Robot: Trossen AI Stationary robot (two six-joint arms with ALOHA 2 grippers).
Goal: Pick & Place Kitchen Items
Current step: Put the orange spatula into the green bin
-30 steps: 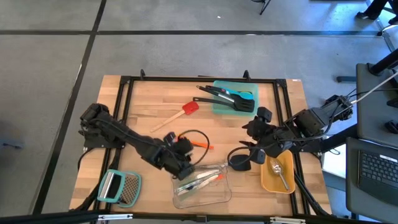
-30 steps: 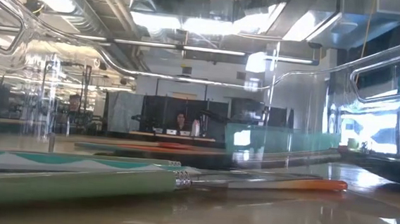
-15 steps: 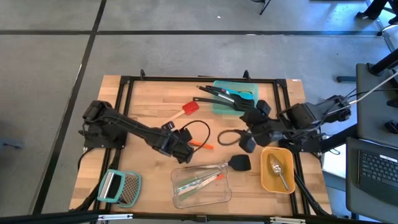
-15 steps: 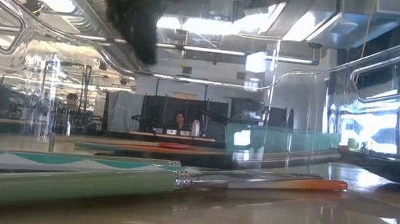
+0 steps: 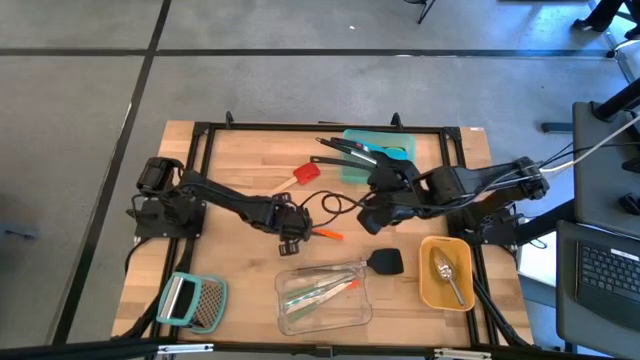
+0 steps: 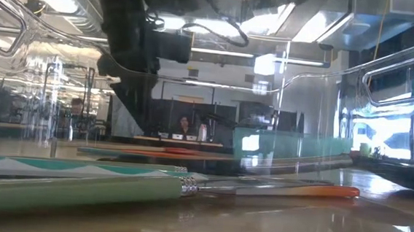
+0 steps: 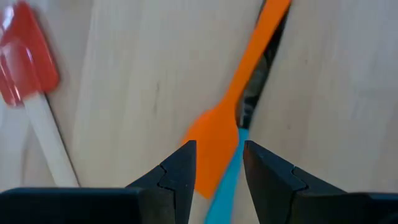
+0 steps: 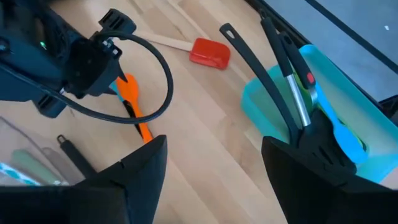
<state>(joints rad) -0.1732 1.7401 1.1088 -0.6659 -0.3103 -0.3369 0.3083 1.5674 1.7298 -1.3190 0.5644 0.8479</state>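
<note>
My left gripper [image 5: 298, 230] [image 7: 217, 165] hangs open over a slim orange spatula [image 7: 214, 146] and a teal tool [image 7: 227, 186] that lie crossed on the table's middle; its fingers stand on either side of them. My right gripper [image 5: 372, 214] [image 8: 214, 168] is open and empty, between these tools and the teal container [image 5: 378, 157]. That container holds black slotted spatulas [image 8: 283, 62]. A wooden-handled red spatula [image 5: 300, 176] lies flat. Another black spatula [image 5: 387, 262] rests its head on the table, its handle toward the clear container [image 5: 322, 295]. A silver spoon [image 5: 448, 272] lies in the yellow container.
The clear container holds green, teal and orange tools [image 6: 187, 186]. A grater with a teal handle [image 5: 192, 300] lies at the near left corner. A black cable [image 8: 155, 81] loops from the left wrist over the table. Black frame rails [image 5: 200, 180] run along the table's edges.
My left gripper has moved from the clear container toward the far edge and now stands over the orange and teal tools. My right gripper has drawn away from the black spatula beside the clear container, going down and toward the far left, near the teal container.
</note>
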